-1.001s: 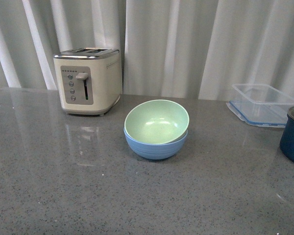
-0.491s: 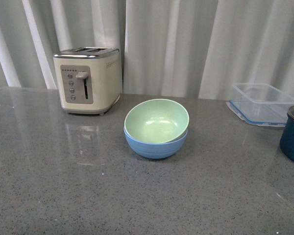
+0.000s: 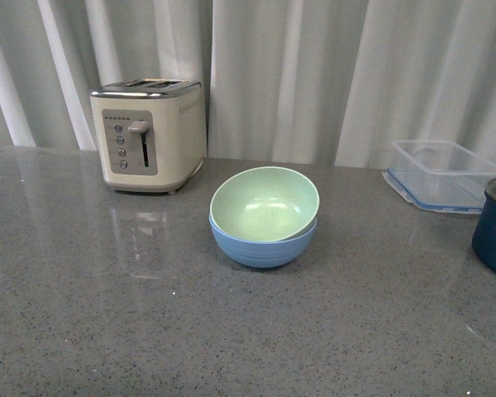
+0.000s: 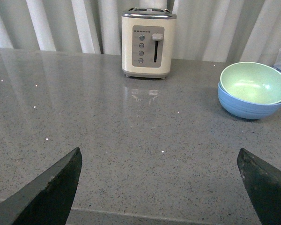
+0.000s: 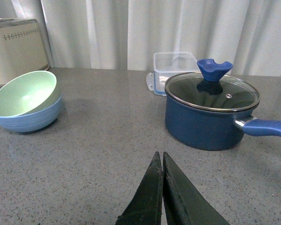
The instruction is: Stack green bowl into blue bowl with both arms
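**Bowls nested, both arms drawn clear**

The left gripper [image 4: 159, 187] is spread wide and empty; the right gripper [image 5: 162, 190] is pressed together, pinching nothing. Well ahead of both, the green bowl [image 3: 264, 203] is seated, slightly tilted, inside the blue bowl [image 3: 263, 245]. The stacking is judged done, so little is called for beyond keeping the arms parked. Only in the right wrist view is the lidded pot [image 5: 210, 112] seen whole, near that gripper; in the front view neither arm is shown, only the toaster [image 3: 149, 135] beyond the bowls.
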